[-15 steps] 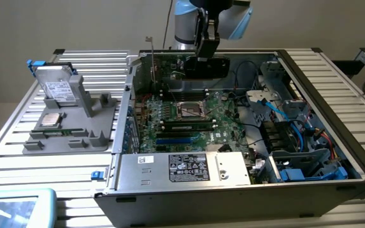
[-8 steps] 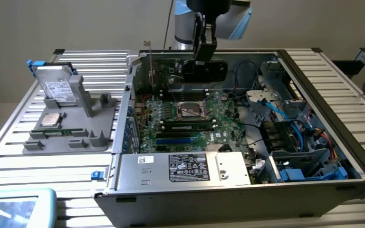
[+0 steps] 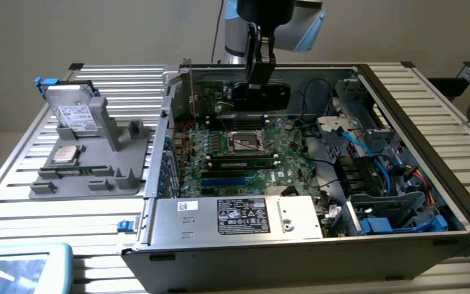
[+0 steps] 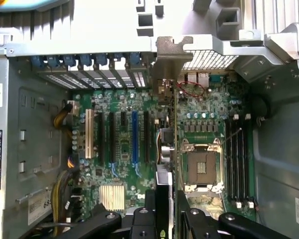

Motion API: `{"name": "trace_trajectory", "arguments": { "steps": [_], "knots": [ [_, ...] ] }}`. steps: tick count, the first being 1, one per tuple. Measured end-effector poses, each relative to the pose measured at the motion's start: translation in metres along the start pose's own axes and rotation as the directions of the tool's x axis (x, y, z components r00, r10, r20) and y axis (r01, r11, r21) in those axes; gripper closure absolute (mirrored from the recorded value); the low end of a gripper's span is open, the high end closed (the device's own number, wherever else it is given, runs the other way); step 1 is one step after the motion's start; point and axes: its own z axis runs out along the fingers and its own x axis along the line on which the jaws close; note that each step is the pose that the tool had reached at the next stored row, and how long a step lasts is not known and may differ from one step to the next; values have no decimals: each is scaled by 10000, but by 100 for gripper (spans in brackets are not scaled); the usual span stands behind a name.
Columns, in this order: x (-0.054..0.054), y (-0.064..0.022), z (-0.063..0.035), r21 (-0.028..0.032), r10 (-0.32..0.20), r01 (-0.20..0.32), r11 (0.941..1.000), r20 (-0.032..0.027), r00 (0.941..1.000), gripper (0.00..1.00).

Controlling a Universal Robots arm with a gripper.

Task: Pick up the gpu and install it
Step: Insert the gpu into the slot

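Note:
The gpu (image 3: 264, 97) is a thin black card with a silvery bracket at one end. It hangs upright over the motherboard (image 3: 243, 153) inside the open computer case (image 3: 415, 122), with my gripper (image 3: 259, 67) shut on its top edge. In the wrist view the gpu (image 4: 175, 129) shows edge-on, its bracket (image 4: 172, 57) up at the case's rear slot openings. My gripper (image 4: 165, 201) clamps it from both sides. The card sits beside the empty processor socket (image 4: 202, 169), off to one side of the expansion slots, including a blue slot (image 4: 134, 137).
A grey holder (image 3: 129, 165) at the exterior view's left carries a silver hard drive (image 3: 76, 116), a processor chip (image 3: 65, 153) and a green memory stick (image 3: 76, 168). The power supply (image 3: 235, 217) fills the case's near side. Blue cables (image 3: 357, 138) and drive bays lie at the right.

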Motion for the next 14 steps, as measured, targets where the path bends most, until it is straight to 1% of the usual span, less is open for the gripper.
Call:
{"name": "trace_trajectory", "arguments": {
  "steps": [6,14],
  "knots": [
    [41,31,112,0,0,0,10000,-1,10000,73],
    [234,82,268,0,2,-2,10000,-1,10000,73]
  ]
}}
